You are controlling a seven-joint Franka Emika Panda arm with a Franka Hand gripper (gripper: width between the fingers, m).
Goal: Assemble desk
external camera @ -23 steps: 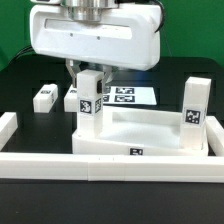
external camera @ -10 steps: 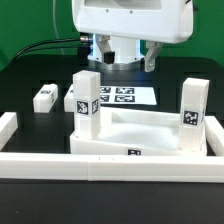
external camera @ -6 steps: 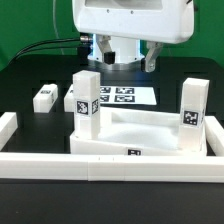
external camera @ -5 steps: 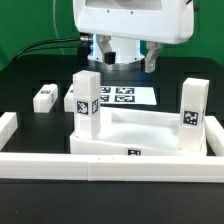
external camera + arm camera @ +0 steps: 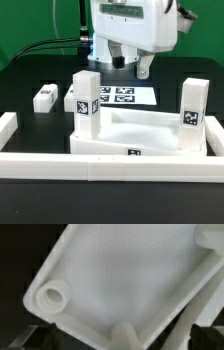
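The white desk top (image 5: 150,130) lies tray-side up behind the front wall. Two white tagged legs stand upright in its corner sockets, one at the exterior view's left (image 5: 86,102) and one at its right (image 5: 193,110). A third leg (image 5: 44,97) lies loose on the black table at the far left. My gripper (image 5: 132,64) hangs open and empty well above the top, to the right of the left leg. In the wrist view the desk top (image 5: 120,274) fills the picture with one empty round socket (image 5: 52,296). My gripper (image 5: 122,339) shows dark fingers (image 5: 40,336) at each side.
The marker board (image 5: 122,96) lies flat behind the desk top. Low white border walls run along the front (image 5: 100,165), the left (image 5: 8,128) and the right (image 5: 214,142). The table surface (image 5: 30,75) is black.
My gripper was down around the left leg, let it go and rose. Since half a second ago the hand has shifted right and turned; the leg stays upright.
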